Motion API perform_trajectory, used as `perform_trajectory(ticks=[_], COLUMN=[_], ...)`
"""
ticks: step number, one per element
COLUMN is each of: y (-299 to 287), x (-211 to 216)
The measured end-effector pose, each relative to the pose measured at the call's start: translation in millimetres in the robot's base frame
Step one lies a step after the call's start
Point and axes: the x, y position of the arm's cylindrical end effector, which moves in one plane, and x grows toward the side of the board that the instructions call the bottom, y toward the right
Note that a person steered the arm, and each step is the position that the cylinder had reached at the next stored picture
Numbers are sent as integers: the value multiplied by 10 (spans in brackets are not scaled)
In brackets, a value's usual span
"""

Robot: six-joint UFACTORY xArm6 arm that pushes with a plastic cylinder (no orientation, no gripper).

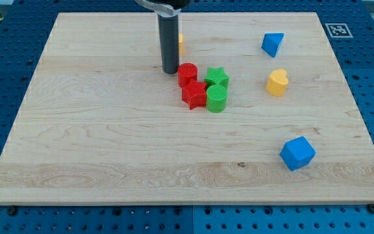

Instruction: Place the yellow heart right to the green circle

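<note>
red cylinder (187, 73) | red star (194, 95) | green star (217, 78) | blue triangle (272, 44) | blue cube (297, 153)

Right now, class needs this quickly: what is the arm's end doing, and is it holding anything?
My tip: a bare rod, holding nothing, just left of the red cylinder, far from the yellow heart.

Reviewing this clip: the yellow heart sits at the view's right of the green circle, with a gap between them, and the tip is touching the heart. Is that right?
Not quite. In the camera view my tip is not at the yellow heart; it stands at the view's left of the red cylinder, close beside it, far from the heart. The rest holds: the heart sits at the view's right of the green circle, with a gap between them.
</note>
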Motion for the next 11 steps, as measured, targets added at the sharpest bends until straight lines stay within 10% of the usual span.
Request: perform_trajectory(ticks=[7, 11], y=[1589, 2458], x=[-86, 657])
